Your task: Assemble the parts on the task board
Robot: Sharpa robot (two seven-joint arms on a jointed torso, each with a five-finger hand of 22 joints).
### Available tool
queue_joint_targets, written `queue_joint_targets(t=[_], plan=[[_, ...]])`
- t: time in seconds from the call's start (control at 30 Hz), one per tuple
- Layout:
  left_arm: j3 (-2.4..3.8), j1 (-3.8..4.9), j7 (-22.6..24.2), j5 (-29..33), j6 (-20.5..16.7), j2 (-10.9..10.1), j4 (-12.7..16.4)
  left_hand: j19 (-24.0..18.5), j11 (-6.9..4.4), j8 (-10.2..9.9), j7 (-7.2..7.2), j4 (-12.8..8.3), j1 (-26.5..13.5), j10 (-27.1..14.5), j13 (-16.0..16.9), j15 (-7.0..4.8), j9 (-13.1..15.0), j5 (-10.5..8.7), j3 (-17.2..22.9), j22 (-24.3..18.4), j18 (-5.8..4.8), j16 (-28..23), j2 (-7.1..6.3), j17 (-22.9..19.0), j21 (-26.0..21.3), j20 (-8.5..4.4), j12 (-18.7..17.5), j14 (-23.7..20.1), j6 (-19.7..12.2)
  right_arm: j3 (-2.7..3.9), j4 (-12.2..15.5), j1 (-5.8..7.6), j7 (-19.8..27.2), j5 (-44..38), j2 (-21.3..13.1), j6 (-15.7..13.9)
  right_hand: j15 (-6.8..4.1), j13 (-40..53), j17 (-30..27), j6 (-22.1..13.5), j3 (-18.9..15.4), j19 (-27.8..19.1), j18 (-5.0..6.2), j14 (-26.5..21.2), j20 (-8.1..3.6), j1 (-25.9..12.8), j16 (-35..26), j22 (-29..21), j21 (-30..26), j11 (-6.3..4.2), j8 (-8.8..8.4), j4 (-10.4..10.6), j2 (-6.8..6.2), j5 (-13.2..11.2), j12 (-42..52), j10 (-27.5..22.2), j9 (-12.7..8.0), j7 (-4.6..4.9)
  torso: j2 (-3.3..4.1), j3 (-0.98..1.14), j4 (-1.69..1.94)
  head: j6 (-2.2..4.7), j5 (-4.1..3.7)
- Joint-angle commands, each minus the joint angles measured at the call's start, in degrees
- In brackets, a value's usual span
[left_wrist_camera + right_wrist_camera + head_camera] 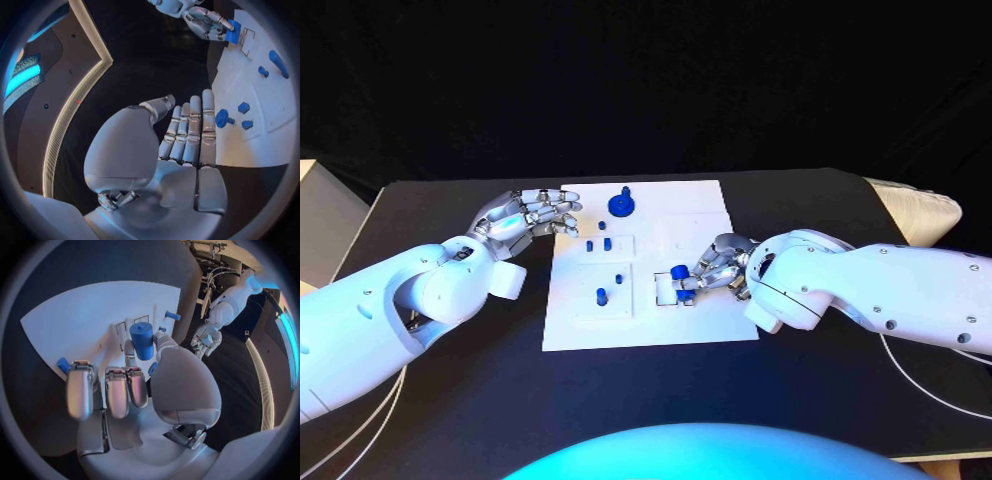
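Nearest you in the head view, the two white arms come in low over the black table, one from each side. Your right hand is over the right part of the board, grasping a blue cylinder between thumb and a fingertip; its other fingers are curled down beside it. The cylinder stands roughly upright just above a small rectangular recess on the board's right-hand middle.

Your left hand sits at the board's far left edge, fingers straight and close together, released, holding nothing.

To do this step well, I judge you should keep the cylinder upright, line it over its seat before lowering, and press straight down rather than at a slant. Let go only once it stands by itself. Whether it already touches the board I cannot tell.

Other parts wait on the board: a round blue piece at the far edge, two small pegs left of centre, another peg nearer you. Mind your curled fingers don't brush them.

Behind the table hangs a black backdrop.
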Motion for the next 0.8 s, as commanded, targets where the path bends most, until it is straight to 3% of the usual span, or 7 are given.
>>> queue_joint_targets(t=[0.03, 0.8], plan=[[0.05, -0.04, 0.5, 0.0, 1.2, 0.1, 0.2, -0.4, 0.15, 0.2, 0.38, 0.0, 0.2, 0.0, 0.0, -0.02, 0.0, 0.09, 0.3, 0.0, 0.49, -0.3, 0.03, 0.1, 0.4, -0.19, 0.3, 0.4, -0.4, -0.01, -0.4, -0.19, 0.2, -7.2, 0.9, 1.4, -0.18, 12.2, 10.8, 0.4, 0.3, 2.8, -0.35, 5.0, -0.37, 0.6, 0.3, 8.2, 0.3, 0.02, 0.08, -0.1, 0.14, -0.3, -0.4, 4.0, 0.4, 0.01, 0.02, 0.03, 0.00, -0.05, 0.07], [0.05, -0.04, 0.4, 0.0, 1.9, -0.3, 0.4, -0.8, 0.21, 0.2, 0.42, 0.1, -0.4, 0.0, -0.2, 0.08, -0.2, 0.09, 0.5, 0.4, 0.42, -0.5, 0.01, 0.1, 0.6, -0.13, 0.2, 0.4, -0.4, -0.16, -2.9, -1.70, -0.6, -8.8, 4.4, 3.6, -0.13, 12.1, 10.9, 0.4, 0.4, 2.9, -0.38, 5.0, -0.32, -0.2, 0.3, 8.3, 0.4, 0.06, 0.10, -0.1, 0.02, -1.2, -0.6, 3.9, 0.5, 0.05, 0.00, 0.00, -0.05, -0.55, 1.03]])
